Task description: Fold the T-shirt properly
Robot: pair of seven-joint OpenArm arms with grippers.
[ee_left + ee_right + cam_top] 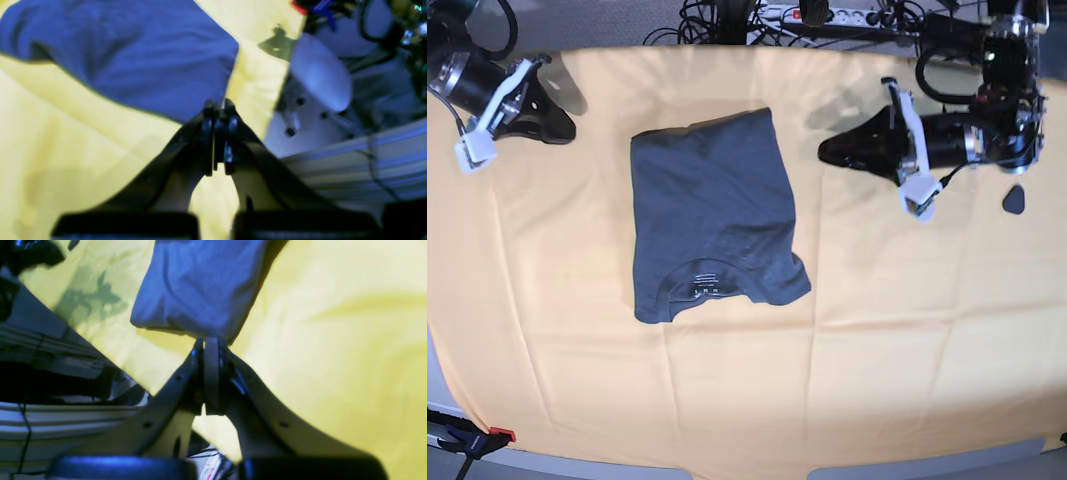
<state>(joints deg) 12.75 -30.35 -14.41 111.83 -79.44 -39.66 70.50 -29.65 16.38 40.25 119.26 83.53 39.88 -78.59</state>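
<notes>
Cloth (907, 330) in yellow covers the desk nearly edge to edge; we see its near edge at the bottom of the base view and its far edge just below a tangle of cables (727, 15) and a power strip (827, 14). Wide bare cloth lies below the T-shirt (712, 215) and to both sides, so there's plenty of open room at front.

We count one T-shirt, two arms, two claws. The shirt is dark grey, folded into a tall block approx. at the centre of the cloth, lying flat, collar w/ small white label (704, 283) toward the near edge. Its lower right corner bulges out a bit; the other edges look fairly straight.

Left claw (218, 110) is off to one side of the shirt, well apart from it, fingers pressed together w/ nothing between them. Right claw (210, 346) sits at the opposite far corner of the cloth, also closed on nothing, well apart from the shirt.

Other bits: a small dark flat piece (1015, 200) on the cloth beside the left arm, and a red-handled clamp (477, 438) at the near corner of the desk. Nothing lies on the shirt.
</notes>
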